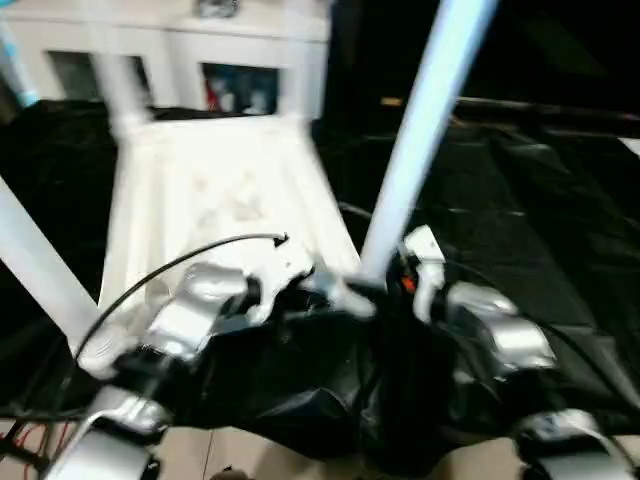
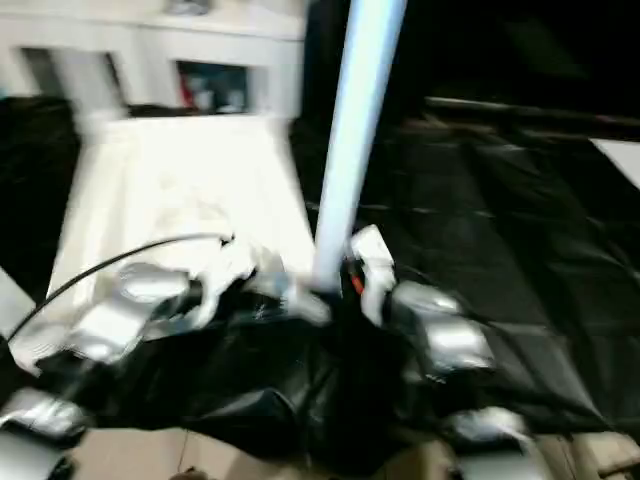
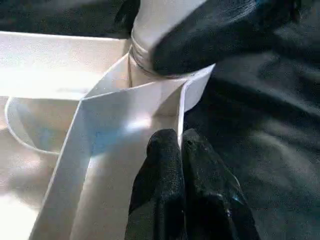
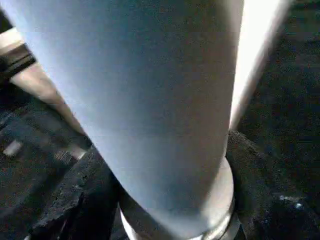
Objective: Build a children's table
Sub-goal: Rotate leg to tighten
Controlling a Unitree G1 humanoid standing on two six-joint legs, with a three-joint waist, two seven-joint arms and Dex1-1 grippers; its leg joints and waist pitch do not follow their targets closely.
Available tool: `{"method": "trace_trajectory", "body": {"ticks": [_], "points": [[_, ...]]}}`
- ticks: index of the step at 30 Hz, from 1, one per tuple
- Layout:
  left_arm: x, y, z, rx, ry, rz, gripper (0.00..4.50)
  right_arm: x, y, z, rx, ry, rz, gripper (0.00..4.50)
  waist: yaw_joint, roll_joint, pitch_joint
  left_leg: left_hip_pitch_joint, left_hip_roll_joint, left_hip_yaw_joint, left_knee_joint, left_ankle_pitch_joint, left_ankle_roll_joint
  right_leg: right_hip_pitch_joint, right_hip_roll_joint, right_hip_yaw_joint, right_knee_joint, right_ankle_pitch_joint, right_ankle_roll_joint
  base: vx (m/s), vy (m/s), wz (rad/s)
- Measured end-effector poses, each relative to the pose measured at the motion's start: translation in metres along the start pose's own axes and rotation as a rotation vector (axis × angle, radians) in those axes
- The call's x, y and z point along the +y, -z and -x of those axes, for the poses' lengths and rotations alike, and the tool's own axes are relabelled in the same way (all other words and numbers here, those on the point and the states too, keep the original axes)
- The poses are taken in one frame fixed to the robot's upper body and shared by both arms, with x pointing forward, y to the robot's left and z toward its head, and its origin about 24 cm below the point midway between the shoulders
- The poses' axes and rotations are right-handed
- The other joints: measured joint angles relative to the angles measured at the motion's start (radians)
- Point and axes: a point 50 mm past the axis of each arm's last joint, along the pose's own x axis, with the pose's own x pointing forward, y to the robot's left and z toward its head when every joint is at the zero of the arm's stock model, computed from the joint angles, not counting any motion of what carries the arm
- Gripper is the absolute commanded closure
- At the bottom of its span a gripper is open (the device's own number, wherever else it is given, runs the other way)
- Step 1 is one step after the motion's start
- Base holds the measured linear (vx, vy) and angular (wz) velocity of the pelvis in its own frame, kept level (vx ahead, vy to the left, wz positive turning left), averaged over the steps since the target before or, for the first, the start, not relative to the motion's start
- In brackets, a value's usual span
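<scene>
Table top (image 1: 215, 190) lies ribs-up on the black-draped bench (image 1: 520, 230), leg (image 1: 425, 120) standing in its near corner socket. My right tool (image 3: 215, 35) is clenched round the leg base, left tool (image 3: 181, 150) pinched closed on the corner rib. Best to keep the leg plumb, twist w/ steady downward push, and brace the top so it won't slide.

1. One white table top (image 1: 215, 190), lying underside up on the black sheet.
2. Four white legs standing up from the table top: near right leg (image 1: 425, 120), near left leg (image 1: 35, 265), two far legs (image 1: 118, 85) and (image 1: 300, 70).
3. Two grippers at the table top's near right corner: left gripper (image 3: 182, 165), right gripper (image 3: 220, 30).
4. One white cabinet (image 1: 190, 45) beyond the table top.
</scene>
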Motion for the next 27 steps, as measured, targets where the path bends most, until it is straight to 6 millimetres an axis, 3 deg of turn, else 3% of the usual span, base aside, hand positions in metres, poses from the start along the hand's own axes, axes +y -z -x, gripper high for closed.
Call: {"method": "trace_trajectory", "body": {"ticks": [8,9,12,15,20,27], "points": [[0.005,-0.010,-0.015,-0.008,-0.126,0.049,4.50,-0.002,-0.009,-0.019,-0.039,0.205,0.004,1.84,0.000,0.001,-0.001,-0.003,-0.001,0.000,0.001,0.000,0.001,0.000,0.000,0.002,0.000,0.000,0.000,0.000,0.000,0.00],[0.005,-0.011,-0.016,-0.011,-0.130,0.050,4.50,-0.002,-0.010,-0.019,-0.043,0.208,0.006,1.15,0.001,0.001,-0.001,-0.003,-0.001,0.001,0.000,-0.001,0.001,-0.001,0.000,0.002,0.000,0.000,0.001,0.000,0.000,0.00],[0.005,-0.013,-0.017,-0.015,-0.138,0.050,4.50,-0.001,-0.011,-0.021,-0.047,0.206,0.018,1.08,0.004,0.001,-0.001,-0.004,-0.001,0.001,-0.005,-0.001,0.001,-0.003,0.000,0.002,0.001,-0.002,0.002,0.000,0.000,0.00],[0.005,-0.012,-0.016,-0.015,-0.136,0.050,4.50,-0.001,-0.011,-0.021,-0.047,0.200,0.018,0.68,0.005,0.001,-0.001,-0.003,-0.001,0.001,-0.006,0.000,0.001,-0.003,0.000,0.002,0.001,-0.002,0.002,0.000,0.000,0.00],[0.005,-0.009,-0.010,-0.009,-0.097,0.030,4.50,0.000,-0.009,-0.014,-0.030,0.107,0.047,0.61,0.004,0.001,-0.001,-0.004,0.000,0.001,-0.005,-0.001,0.001,-0.003,0.000,0.002,0.001,-0.002,0.002,0.000,0.000,0.00],[0.001,-0.001,0.006,0.001,0.042,-0.022,4.50,-0.002,-0.005,0.013,0.040,-0.141,0.119,0.61,0.012,0.001,-0.001,-0.004,0.000,0.001,-0.005,-0.001,0.001,-0.003,0.000,0.002,0.001,-0.002,0.002,0.000,0.000,0.00]]}}
